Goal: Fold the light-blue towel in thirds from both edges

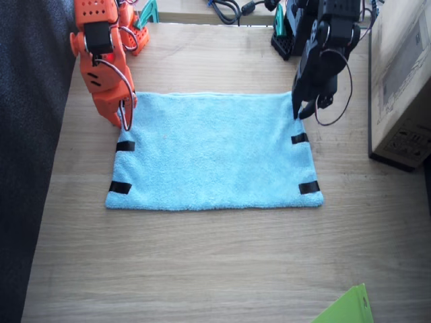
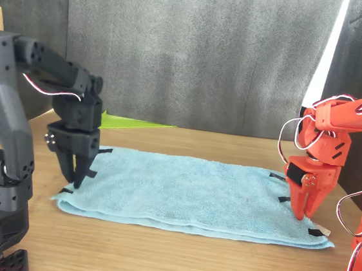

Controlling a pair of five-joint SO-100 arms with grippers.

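The light-blue towel (image 1: 212, 151) is lying flat on the worktop (image 1: 202, 262); left end effector (image 2: 75, 175) and right end effector (image 2: 304, 210) are poised near-closed, empty, over opposite edges; grasping comes next

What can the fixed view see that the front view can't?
Only the fixed view shows the cardboard box beside the table, the cables at the far edge, and the towel's whole flat rectangle from above.

Only the front view shows the dark curtain behind the table, and how the fingers of each arm point down at the towel's short edges.

Both show the light-blue towel with black tape strips, the orange right gripper, the black left gripper, and a lime-green sheet corner.
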